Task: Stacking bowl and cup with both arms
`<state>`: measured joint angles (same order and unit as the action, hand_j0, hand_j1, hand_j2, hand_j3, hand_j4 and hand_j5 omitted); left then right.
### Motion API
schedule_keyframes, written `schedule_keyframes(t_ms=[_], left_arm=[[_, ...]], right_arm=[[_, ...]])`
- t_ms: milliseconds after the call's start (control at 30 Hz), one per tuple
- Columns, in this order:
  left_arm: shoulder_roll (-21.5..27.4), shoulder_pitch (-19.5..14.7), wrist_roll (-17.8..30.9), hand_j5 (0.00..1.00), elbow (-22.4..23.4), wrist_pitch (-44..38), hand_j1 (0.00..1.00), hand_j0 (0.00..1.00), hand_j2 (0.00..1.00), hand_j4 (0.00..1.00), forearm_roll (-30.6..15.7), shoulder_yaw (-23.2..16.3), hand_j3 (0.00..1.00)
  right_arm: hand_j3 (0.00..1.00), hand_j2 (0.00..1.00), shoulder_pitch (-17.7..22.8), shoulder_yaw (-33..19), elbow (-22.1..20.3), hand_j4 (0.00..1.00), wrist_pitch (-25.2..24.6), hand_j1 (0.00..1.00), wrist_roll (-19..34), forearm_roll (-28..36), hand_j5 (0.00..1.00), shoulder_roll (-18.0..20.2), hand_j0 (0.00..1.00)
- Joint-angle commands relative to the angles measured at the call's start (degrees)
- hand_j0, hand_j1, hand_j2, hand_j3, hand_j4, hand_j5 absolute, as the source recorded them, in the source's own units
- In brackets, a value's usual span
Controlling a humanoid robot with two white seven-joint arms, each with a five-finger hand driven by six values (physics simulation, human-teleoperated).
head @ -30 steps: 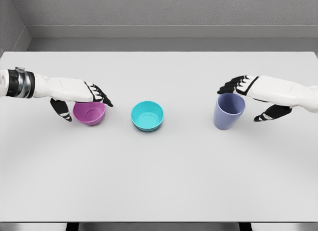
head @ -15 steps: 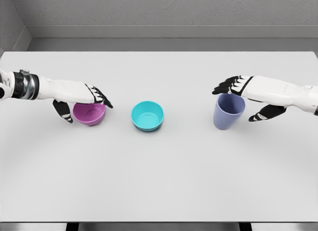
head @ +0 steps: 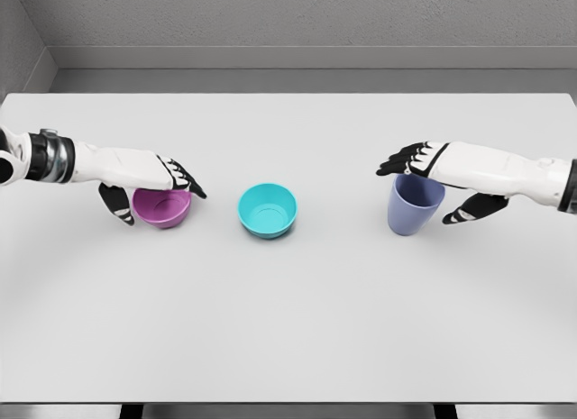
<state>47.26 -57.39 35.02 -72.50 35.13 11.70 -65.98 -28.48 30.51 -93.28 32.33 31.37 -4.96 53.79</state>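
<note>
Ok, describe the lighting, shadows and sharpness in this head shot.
Head view: soft, even light with no glare on the white table; only faint shadows hug the purple bowl, teal bowl and blue cup; everything is evenly sharp, with no blur on the left hand or right hand; edges show slight compression softness.

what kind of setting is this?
Likely a bare simulated tabletop test scene: plain white table against a grey wall, holding only a purple bowl, teal bowl and lavender cup.
</note>
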Motion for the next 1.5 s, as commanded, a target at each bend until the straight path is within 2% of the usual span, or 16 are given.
schedule_keyframes(t_ms=[0,833,933,1067,1467], left_arm=[[-0.15,0.0,-0.02,1.0,0.25,-0.13,1.0,1.0,1.0,1.0,-0.28,0.06,1.0],[-1.38,0.44,-0.02,1.0,1.66,-0.13,1.0,1.0,1.0,1.0,0.6,0.15,1.0],[-1.38,0.62,-0.02,0.95,1.66,-0.13,0.95,0.95,0.95,0.95,0.6,0.15,0.95],[-1.38,0.79,-0.02,0.81,1.66,-0.13,0.81,0.81,0.81,0.81,0.6,0.24,0.81],[-1.3,0.79,-0.02,0.78,1.05,-0.13,0.78,0.78,0.78,0.78,0.6,2.52,0.78]], right_arm=[[1.0,1.0,0.0,0.16,0.2,1.0,-0.16,1.0,-0.08,0.3,1.0,-0.26,1.0],[1.0,1.0,-2.2,2.54,5.3,1.0,-0.25,1.0,-0.09,-0.05,1.0,-2.81,1.0],[1.0,1.0,-2.64,2.89,5.65,1.0,-0.16,1.0,-0.09,-0.05,1.0,-2.81,1.0],[1.0,1.0,-2.9,3.15,6.36,1.0,-0.16,1.0,-0.09,-0.05,1.0,-2.81,1.0],[1.0,1.0,-2.9,4.12,6.97,1.0,-0.16,1.0,-0.09,-0.05,1.0,-3.51,1.0]])
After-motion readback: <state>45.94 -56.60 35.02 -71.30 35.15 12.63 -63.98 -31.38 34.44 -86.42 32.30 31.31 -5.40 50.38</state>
